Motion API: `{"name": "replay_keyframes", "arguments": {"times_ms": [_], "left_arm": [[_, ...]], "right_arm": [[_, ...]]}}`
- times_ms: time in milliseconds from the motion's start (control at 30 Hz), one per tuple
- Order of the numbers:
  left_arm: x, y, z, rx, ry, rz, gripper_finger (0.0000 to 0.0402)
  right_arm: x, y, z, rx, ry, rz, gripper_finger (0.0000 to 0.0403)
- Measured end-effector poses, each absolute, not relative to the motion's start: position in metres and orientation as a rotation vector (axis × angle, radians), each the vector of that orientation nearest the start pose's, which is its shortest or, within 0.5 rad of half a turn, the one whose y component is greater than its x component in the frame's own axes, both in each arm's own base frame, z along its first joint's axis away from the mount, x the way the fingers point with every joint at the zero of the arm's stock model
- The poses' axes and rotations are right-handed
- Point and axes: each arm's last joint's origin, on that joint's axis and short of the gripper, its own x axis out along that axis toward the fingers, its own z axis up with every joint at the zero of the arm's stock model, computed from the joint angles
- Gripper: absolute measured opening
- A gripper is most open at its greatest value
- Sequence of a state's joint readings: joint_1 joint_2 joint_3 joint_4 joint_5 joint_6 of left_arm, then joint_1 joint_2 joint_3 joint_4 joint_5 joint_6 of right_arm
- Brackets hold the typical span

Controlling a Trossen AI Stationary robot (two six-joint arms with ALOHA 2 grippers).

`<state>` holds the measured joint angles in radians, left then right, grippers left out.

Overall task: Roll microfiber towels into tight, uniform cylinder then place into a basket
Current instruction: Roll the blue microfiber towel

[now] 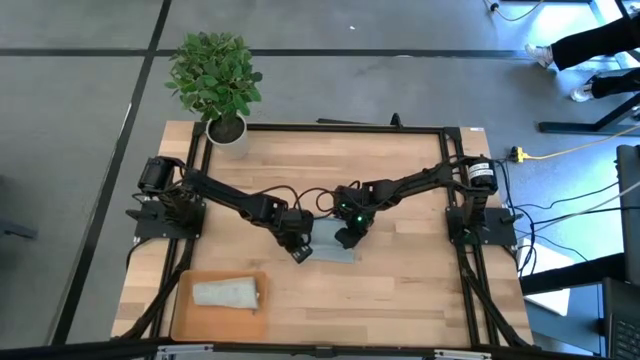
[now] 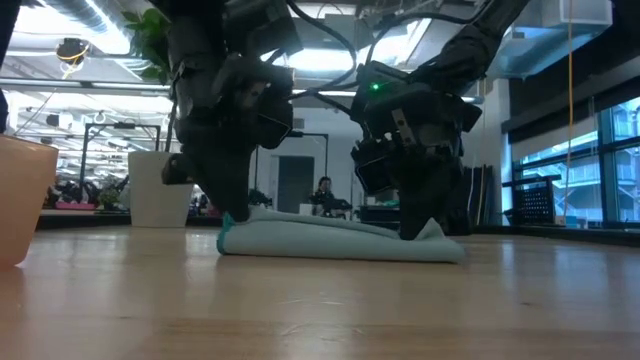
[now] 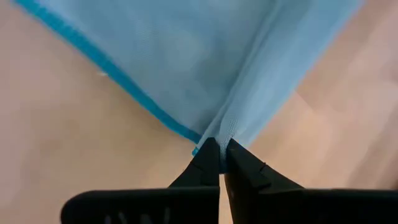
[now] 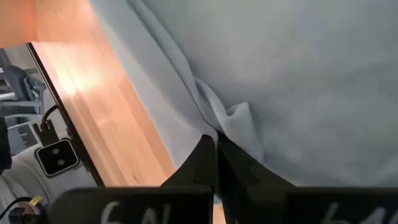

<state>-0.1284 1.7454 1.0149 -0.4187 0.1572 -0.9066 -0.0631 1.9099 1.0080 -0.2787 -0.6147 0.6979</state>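
Observation:
The light blue-teal towel (image 1: 330,241) lies flat and folded on the middle of the table; it also shows in the low view (image 2: 340,238). My left gripper (image 1: 300,251) is shut on its near left corner. My right gripper (image 1: 345,238) is shut on the towel farther right. The pale grey-green towel (image 1: 228,293) lies as a roll in the orange-tan basket (image 1: 190,318) at the near left. My left gripper pinches the towel's corner at its teal-stitched edge (image 3: 210,134) between its two fingertips (image 3: 208,163), coming from above and pointing down. The towel puckers into a ridge at the fingers and otherwise lies on the table. My right gripper pinches a small raised pucker of the towel's upper layer (image 4: 219,124) between its fingertips (image 4: 205,152), coming steeply from above. The rest of the towel lies on the table; in the low view a small peak (image 2: 432,229) stands up beside the fingers.
A white plant pot (image 1: 228,131) with a green plant stands at the table's far left corner. The basket's wall (image 2: 22,200) shows at the left of the low view. Bare wood lies right of the towel and along the near edge.

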Motion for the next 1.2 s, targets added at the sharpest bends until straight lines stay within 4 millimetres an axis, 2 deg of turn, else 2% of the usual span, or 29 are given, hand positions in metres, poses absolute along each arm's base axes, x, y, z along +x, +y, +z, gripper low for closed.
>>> {"name": "replay_keyframes", "arguments": {"times_ms": [600, 1000, 1200], "left_arm": [[0.327, -0.036, 0.162, -0.719, 1.056, 0.443, 0.0], [0.332, -0.035, 0.138, -0.646, 1.114, 0.465, 0.0], [0.332, -0.033, 0.137, -0.629, 1.128, 0.452, 0.0]], "right_arm": [[0.341, -0.005, 0.112, 0.975, 1.284, 0.068, 0.0006], [0.341, -0.005, 0.112, 0.958, 1.278, 0.077, 0.0007], [0.344, -0.003, 0.113, 0.893, 1.237, 0.127, 0.0045]]}}
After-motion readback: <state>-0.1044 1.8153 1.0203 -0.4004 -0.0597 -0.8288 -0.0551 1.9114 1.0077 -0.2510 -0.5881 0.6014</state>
